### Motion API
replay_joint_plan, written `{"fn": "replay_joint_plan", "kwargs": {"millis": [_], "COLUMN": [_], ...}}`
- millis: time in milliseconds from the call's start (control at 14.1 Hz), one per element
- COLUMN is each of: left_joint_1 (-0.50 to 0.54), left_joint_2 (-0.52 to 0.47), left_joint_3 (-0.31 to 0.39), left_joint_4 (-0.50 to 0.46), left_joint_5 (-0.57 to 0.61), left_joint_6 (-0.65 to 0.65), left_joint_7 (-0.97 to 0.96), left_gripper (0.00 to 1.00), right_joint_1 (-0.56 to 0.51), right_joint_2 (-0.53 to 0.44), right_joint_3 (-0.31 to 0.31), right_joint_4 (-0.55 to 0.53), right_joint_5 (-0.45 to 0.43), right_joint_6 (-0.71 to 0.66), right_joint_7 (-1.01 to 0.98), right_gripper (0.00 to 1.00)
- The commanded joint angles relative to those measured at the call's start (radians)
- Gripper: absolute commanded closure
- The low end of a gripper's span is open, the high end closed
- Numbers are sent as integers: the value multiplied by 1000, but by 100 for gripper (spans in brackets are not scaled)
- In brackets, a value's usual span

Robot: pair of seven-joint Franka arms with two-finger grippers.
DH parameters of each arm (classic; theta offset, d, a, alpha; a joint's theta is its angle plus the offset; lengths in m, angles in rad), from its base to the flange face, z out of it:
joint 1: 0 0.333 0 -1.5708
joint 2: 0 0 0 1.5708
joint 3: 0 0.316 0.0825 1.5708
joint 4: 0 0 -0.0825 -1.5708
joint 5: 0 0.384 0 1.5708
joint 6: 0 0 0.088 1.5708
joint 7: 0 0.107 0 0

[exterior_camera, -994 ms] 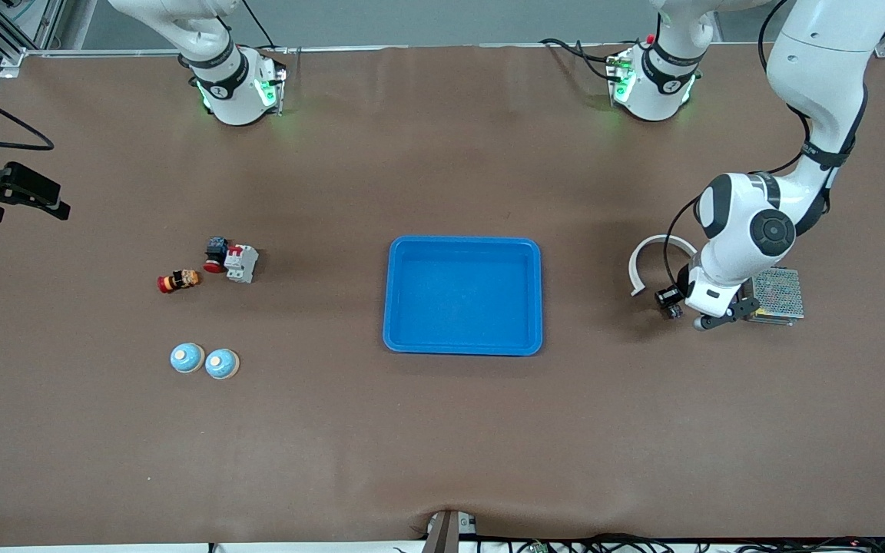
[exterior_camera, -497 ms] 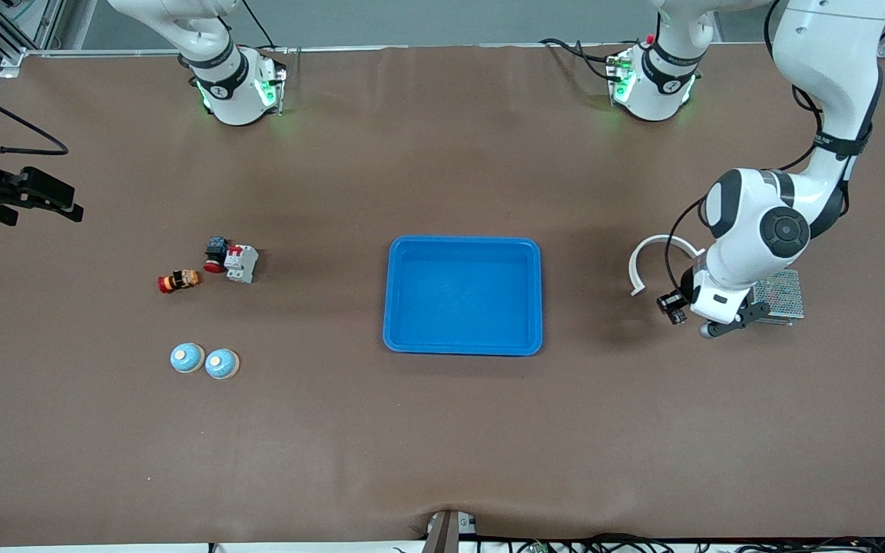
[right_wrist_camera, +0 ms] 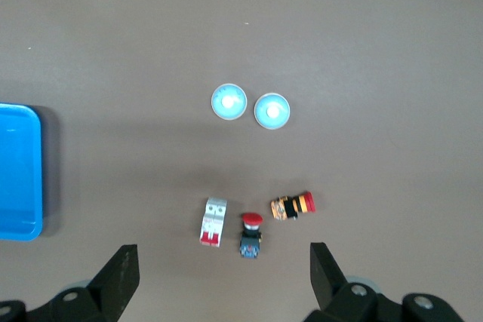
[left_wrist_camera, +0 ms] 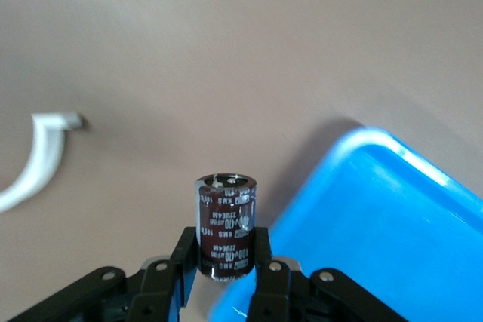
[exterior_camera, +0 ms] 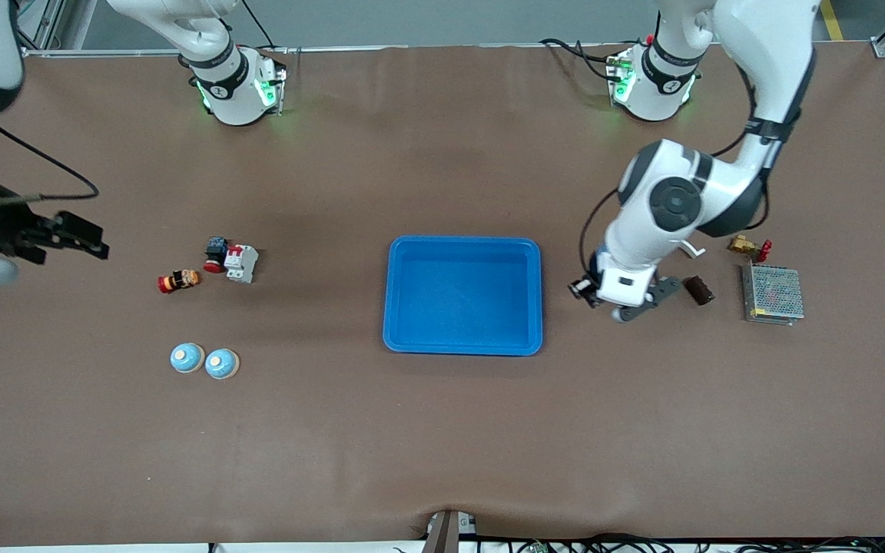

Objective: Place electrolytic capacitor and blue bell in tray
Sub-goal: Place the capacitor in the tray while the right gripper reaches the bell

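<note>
Shows the empty blue tray (exterior_camera: 463, 347) at the middle of the frame, with the left claw (left_wrist_camera: 225, 242) newly swung over from the grey mesh box (exterior_camera: 773, 293) to just beside the tray's rim at the left arm's end, clamped on the upright brown electrolytic capacitor (left_wrist_camera: 225, 213). Suggests the drop into the tray comes next. Shows the right claw (right_wrist_camera: 223, 277) spread wide and empty, edged further in at mid-height over the right arm's end of the table, while the two blue bells sit untouched lower in the frame.
</note>
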Motion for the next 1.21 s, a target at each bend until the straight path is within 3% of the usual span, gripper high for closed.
{"fn": "replay_joint_plan", "kwargs": {"millis": [0, 568, 1136], "left_joint_1": [-54, -198, -223], "left_joint_2": [70, 198, 271], "left_joint_3": [7, 6, 6], "left_joint_4": [54, 142, 150], "left_joint_5": [39, 89, 89], "left_joint_6": [-19, -19, -18], "left_joint_7": [-110, -435, -589], "left_gripper": [100, 100, 100], "right_joint_1": [26, 21, 58], "right_joint_2": [63, 231, 337], "right_joint_3": [-4, -4, -4], "right_joint_4": [10, 13, 27], "right_joint_5": [-23, -11, -20], "right_joint_6": [45, 206, 300], "right_joint_7": [4, -77, -132], "right_gripper": [0, 0, 0]}}
